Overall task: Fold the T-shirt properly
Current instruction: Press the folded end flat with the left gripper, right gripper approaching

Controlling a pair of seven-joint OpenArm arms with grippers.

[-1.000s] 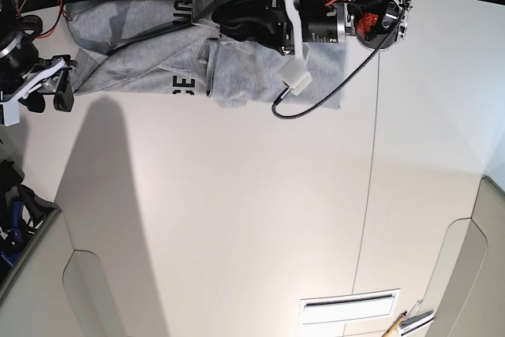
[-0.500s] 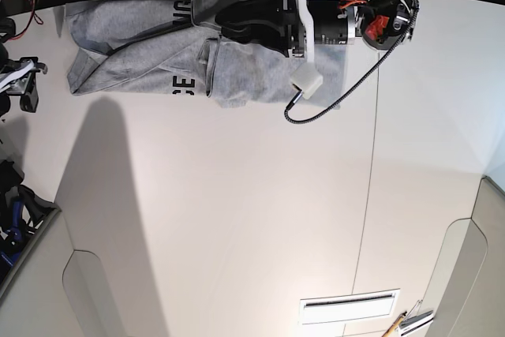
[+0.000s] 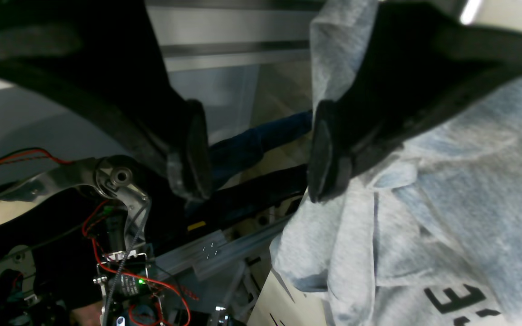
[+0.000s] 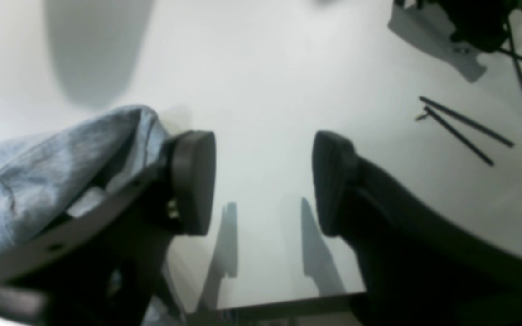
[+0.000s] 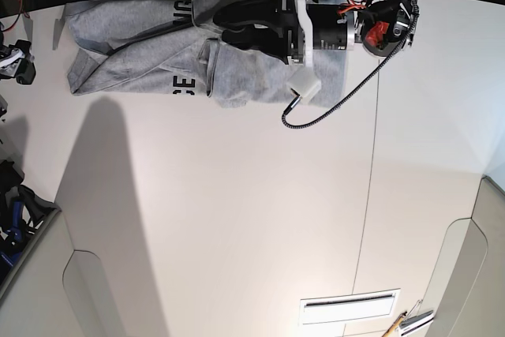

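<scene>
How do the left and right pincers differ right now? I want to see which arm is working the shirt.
The left pincer hangs over the T-shirt, cloth beside one pad; the right pincer is off the cloth over bare table. In the base view the left sits mid-shirt, the right at the table's edge. Both are open and hold nothing.

The T-shirt (image 5: 134, 49) is soft heather-grey knit cloth, matt and slightly fuzzy, creased into loose folds, with flat black printed letters (image 5: 183, 84) on it. Up close, its weave shows a fine mottled fleck. The counter (image 5: 237, 219) under it is smooth, pale and faintly satin, catching soft shadows. The left pincer (image 3: 256, 151) looks like matt black plastic, its pads (image 3: 322, 154) dull and rubbery. The right pincer (image 4: 263, 181) has the same dark matt finish, one pad finely ribbed. A braided black cable (image 5: 339, 96) looks woven, and bare brushed metal rails (image 3: 224, 253) gleam below.
</scene>
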